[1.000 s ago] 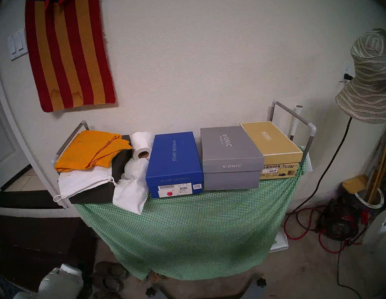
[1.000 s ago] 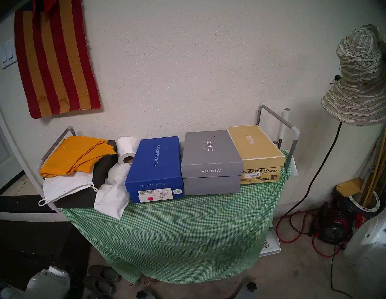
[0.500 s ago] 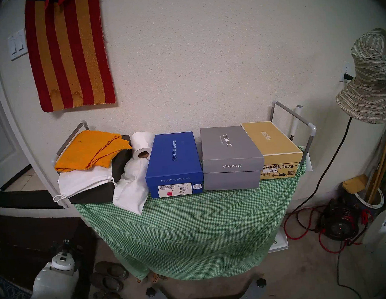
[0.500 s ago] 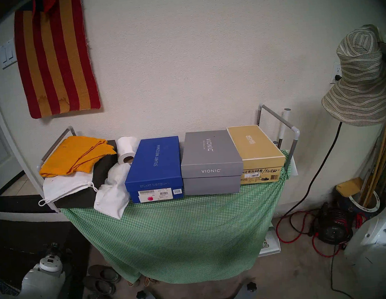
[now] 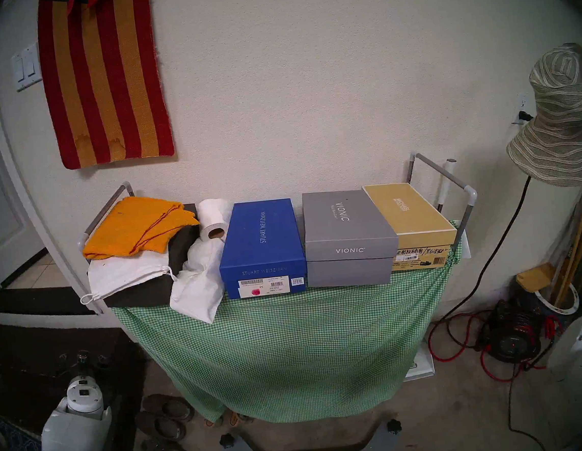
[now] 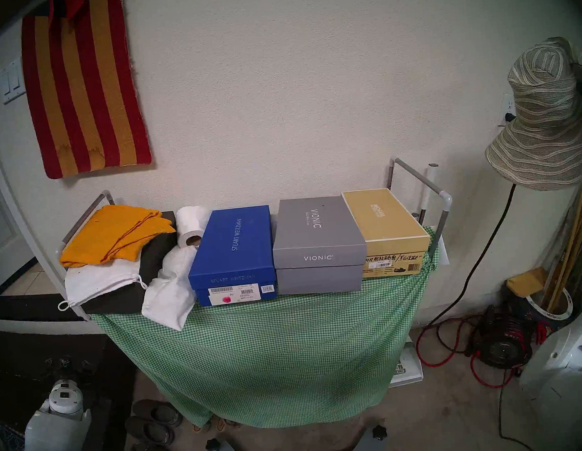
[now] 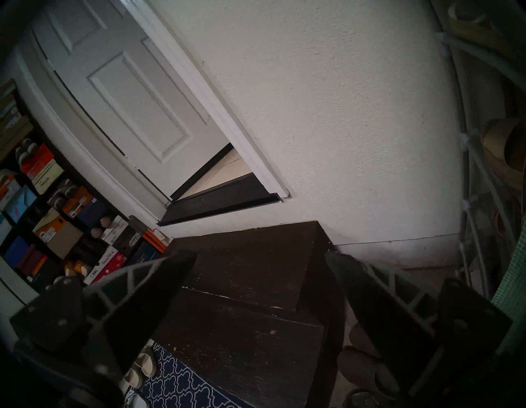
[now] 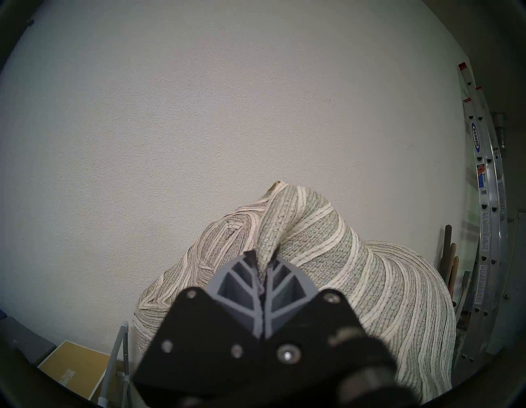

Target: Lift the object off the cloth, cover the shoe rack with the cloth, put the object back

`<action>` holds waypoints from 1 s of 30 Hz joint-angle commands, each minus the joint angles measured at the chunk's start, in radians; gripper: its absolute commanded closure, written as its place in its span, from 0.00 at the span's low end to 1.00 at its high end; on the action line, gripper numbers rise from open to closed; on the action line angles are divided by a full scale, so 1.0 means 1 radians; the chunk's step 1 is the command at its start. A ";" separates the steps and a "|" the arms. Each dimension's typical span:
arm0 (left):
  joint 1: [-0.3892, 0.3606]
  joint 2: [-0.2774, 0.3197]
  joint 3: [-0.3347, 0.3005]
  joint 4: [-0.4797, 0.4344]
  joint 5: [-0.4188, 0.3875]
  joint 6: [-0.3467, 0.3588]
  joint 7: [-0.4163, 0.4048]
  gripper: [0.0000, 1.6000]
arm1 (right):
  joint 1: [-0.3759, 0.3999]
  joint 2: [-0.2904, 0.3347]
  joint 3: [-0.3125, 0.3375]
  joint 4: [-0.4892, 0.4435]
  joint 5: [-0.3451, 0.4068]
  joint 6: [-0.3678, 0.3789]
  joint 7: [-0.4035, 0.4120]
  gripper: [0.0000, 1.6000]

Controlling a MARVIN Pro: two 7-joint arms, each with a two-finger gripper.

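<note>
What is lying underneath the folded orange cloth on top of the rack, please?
Under the orange cloth lie a white drawstring bag and a dark box; what is inside them is hidden.

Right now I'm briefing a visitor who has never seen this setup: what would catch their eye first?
Probably the striped straw sun hat, held high at the far right, a fold of its crown pinched in the shut jaws of the right gripper. Next, the green-checked cloth draping the shoe rack front, with blue, grey and tan shoeboxes lined on top. A red-and-orange striped rug hangs on the wall upper left.
</note>
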 commanded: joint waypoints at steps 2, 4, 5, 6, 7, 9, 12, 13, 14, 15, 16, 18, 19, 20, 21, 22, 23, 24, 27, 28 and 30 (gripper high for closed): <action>0.117 0.011 -0.088 -0.099 -0.090 0.048 -0.038 0.00 | 0.007 0.000 -0.003 -0.004 -0.010 -0.002 0.011 1.00; 0.117 0.011 -0.088 -0.099 -0.090 0.048 -0.038 0.00 | 0.007 0.000 -0.003 -0.004 -0.010 -0.002 0.011 1.00; 0.117 0.011 -0.088 -0.099 -0.090 0.048 -0.038 0.00 | 0.007 0.000 -0.003 -0.004 -0.010 -0.002 0.011 1.00; 0.117 0.011 -0.089 -0.099 -0.091 0.048 -0.039 0.00 | 0.016 -0.008 -0.017 -0.025 -0.003 -0.002 0.011 1.00; 0.117 0.011 -0.089 -0.099 -0.091 0.048 -0.039 0.00 | 0.016 -0.008 -0.017 -0.025 -0.003 -0.002 0.011 1.00; 0.117 0.011 -0.089 -0.099 -0.091 0.048 -0.039 0.00 | 0.016 -0.008 -0.017 -0.025 -0.003 -0.002 0.011 1.00; 0.117 0.011 -0.090 -0.099 -0.090 0.049 -0.040 0.00 | 0.020 -0.013 -0.029 -0.043 0.002 -0.002 0.013 1.00; 0.117 0.011 -0.090 -0.098 -0.090 0.049 -0.041 0.00 | 0.022 -0.016 -0.039 -0.057 0.005 -0.002 0.015 1.00; 0.117 0.011 -0.091 -0.099 -0.090 0.050 -0.042 0.00 | 0.025 -0.020 -0.047 -0.067 0.008 -0.002 0.016 1.00; 0.116 0.010 -0.091 -0.098 -0.090 0.050 -0.042 0.00 | 0.029 -0.023 -0.055 -0.080 0.014 -0.002 0.020 1.00; 0.117 0.010 -0.091 -0.099 -0.091 0.051 -0.043 0.00 | 0.031 -0.029 -0.063 -0.097 0.018 -0.002 0.022 1.00; 0.117 0.010 -0.092 -0.100 -0.091 0.053 -0.045 0.00 | 0.031 -0.042 -0.072 -0.132 0.031 -0.002 0.029 1.00; 0.117 0.010 -0.093 -0.100 -0.092 0.054 -0.046 0.00 | 0.028 -0.052 -0.076 -0.155 0.040 -0.002 0.036 1.00; 0.117 0.010 -0.093 -0.100 -0.092 0.054 -0.047 0.00 | 0.029 -0.055 -0.083 -0.169 0.051 -0.002 0.043 1.00; 0.117 0.010 -0.094 -0.100 -0.092 0.055 -0.048 0.00 | 0.027 -0.063 -0.086 -0.193 0.056 -0.002 0.044 1.00; 0.117 0.010 -0.094 -0.100 -0.092 0.056 -0.049 0.00 | 0.034 -0.059 -0.094 -0.194 0.068 -0.002 0.051 1.00; 0.117 0.010 -0.094 -0.100 -0.093 0.057 -0.050 0.00 | 0.035 -0.067 -0.099 -0.211 0.077 -0.002 0.052 1.00; 0.118 0.010 -0.095 -0.101 -0.093 0.058 -0.051 0.00 | 0.030 -0.081 -0.100 -0.240 0.082 -0.002 0.048 1.00; 0.119 0.010 -0.096 -0.102 -0.094 0.060 -0.053 0.00 | 0.019 -0.102 -0.109 -0.282 0.105 -0.002 0.049 1.00; 0.119 0.011 -0.096 -0.103 -0.094 0.061 -0.054 0.00 | 0.012 -0.108 -0.110 -0.295 0.112 -0.002 0.051 1.00; 0.120 0.011 -0.097 -0.104 -0.095 0.062 -0.055 0.00 | -0.013 -0.127 -0.109 -0.330 0.123 -0.002 0.054 1.00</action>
